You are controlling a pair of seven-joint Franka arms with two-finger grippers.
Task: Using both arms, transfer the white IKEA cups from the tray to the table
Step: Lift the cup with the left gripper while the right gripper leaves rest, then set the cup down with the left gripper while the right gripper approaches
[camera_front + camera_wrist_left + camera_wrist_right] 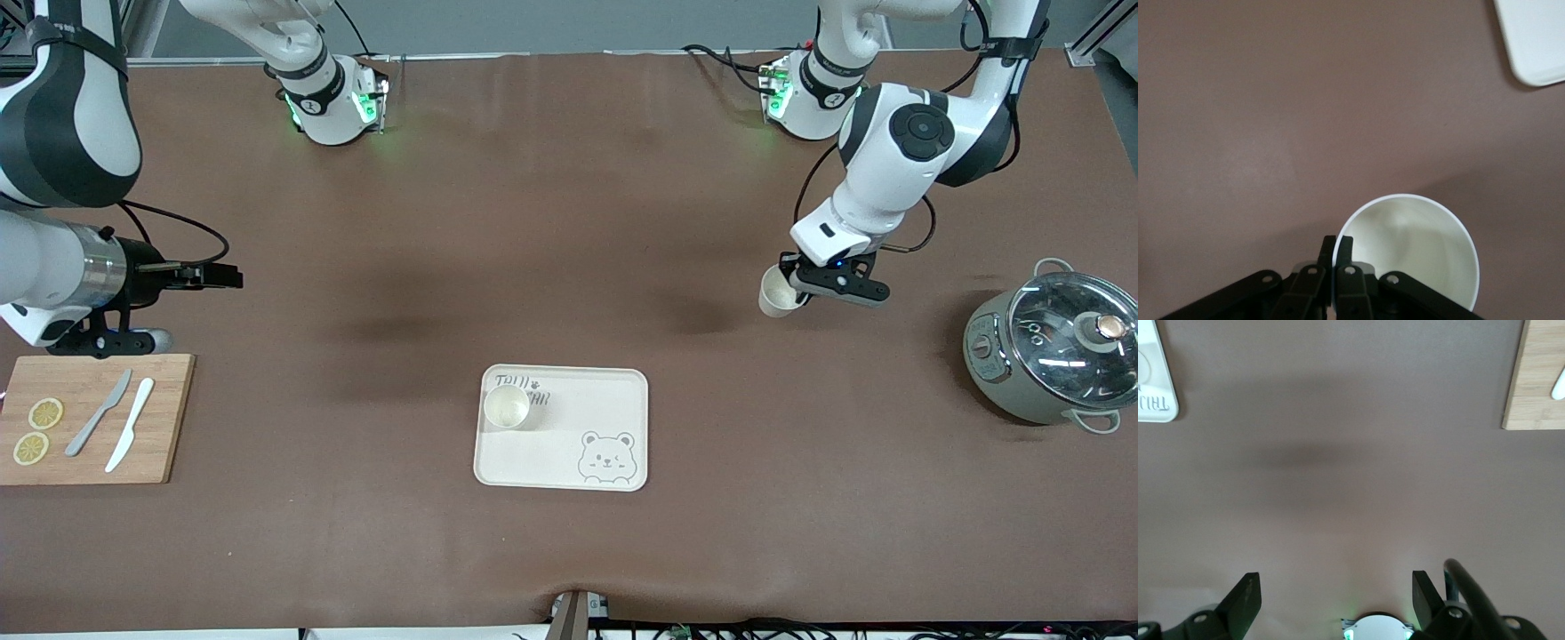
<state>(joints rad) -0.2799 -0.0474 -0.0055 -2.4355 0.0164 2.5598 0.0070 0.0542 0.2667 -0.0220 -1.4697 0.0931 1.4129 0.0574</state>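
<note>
One white cup (507, 405) stands upright on the cream bear tray (569, 453), in the tray's corner toward the right arm's end and away from the front camera. My left gripper (803, 286) is shut on the rim of the second white cup (779, 292) and holds it in the air over bare table, between the tray and the pot. In the left wrist view the fingers (1345, 249) pinch the cup's wall (1418, 247). My right gripper (227, 276) is open and empty, in the air above the table beside the cutting board; its fingers (1245, 600) stand wide apart.
A wooden cutting board (169, 418) with two lemon slices and two knives lies at the right arm's end. A grey pot with a glass lid (1053, 351) stands at the left arm's end. The tray corner shows in both wrist views (1538, 40) (1155, 387).
</note>
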